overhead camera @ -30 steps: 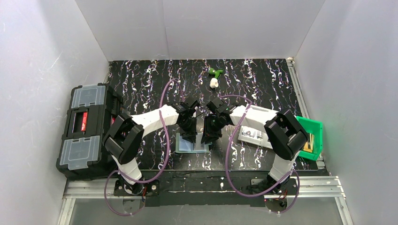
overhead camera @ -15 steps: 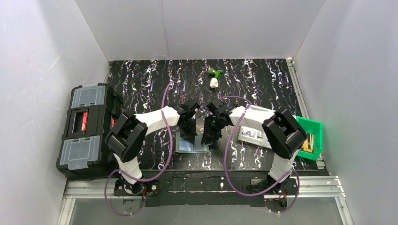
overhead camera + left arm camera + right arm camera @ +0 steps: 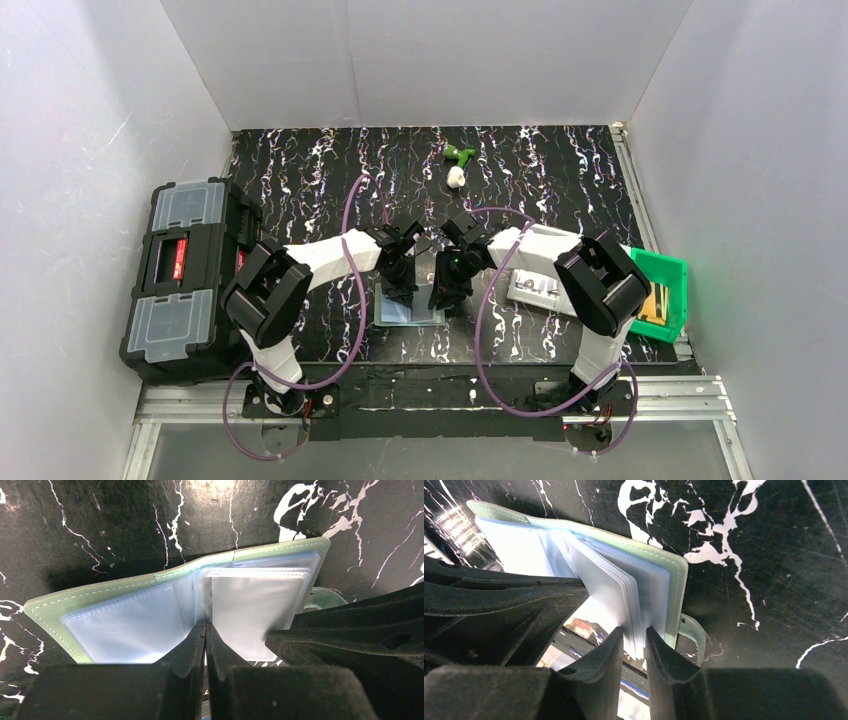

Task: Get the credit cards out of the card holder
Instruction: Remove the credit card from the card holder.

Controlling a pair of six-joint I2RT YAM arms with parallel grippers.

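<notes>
Just changed: left gripper [image 3: 205, 630] has clamped shut at the holder [image 3: 125, 615] fold, maybe on a sleeve [image 3: 199, 597].
Right gripper [image 3: 634, 642]: pinching the right-hand sleeve stack [image 3: 621, 592].
Holder: open on table [image 3: 100, 525], between both arms.
Cards: none visibly out; extraction likely starts now.

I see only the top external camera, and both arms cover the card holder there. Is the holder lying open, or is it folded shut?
Observer: The card holder lies open, green cover underneath, with its clear sleeves showing.
Operator: What is held on the right side?
Observer: The right gripper is closed on the edge of a bundle of those sleeves, on the half beside the snap tab.
Operator: And on the left side?
Observer: The left gripper is shut, with its tips at the fold between the sleeves. I cannot tell whether it pinches a sleeve.
</notes>
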